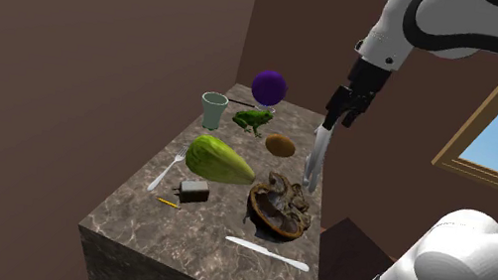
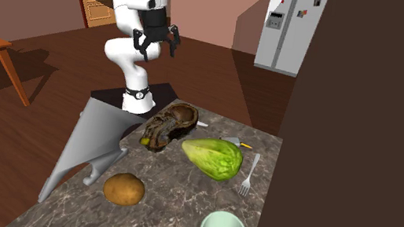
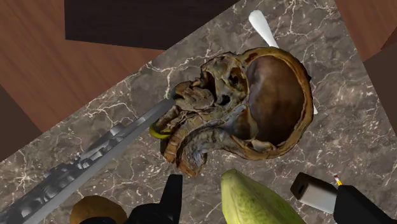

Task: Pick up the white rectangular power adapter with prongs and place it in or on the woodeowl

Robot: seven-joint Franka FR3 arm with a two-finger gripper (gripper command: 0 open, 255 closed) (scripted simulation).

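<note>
I see the gripper (image 2: 156,44) open and empty, hanging above the table (image 1: 215,227) near its edge, over the bowl (image 3: 273,95). The adapter (image 3: 313,193) lies on the table just beside the green vegetable (image 1: 219,160), near the bowl.

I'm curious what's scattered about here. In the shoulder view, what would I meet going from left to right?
fork → cup → frog → potato → tool
</note>
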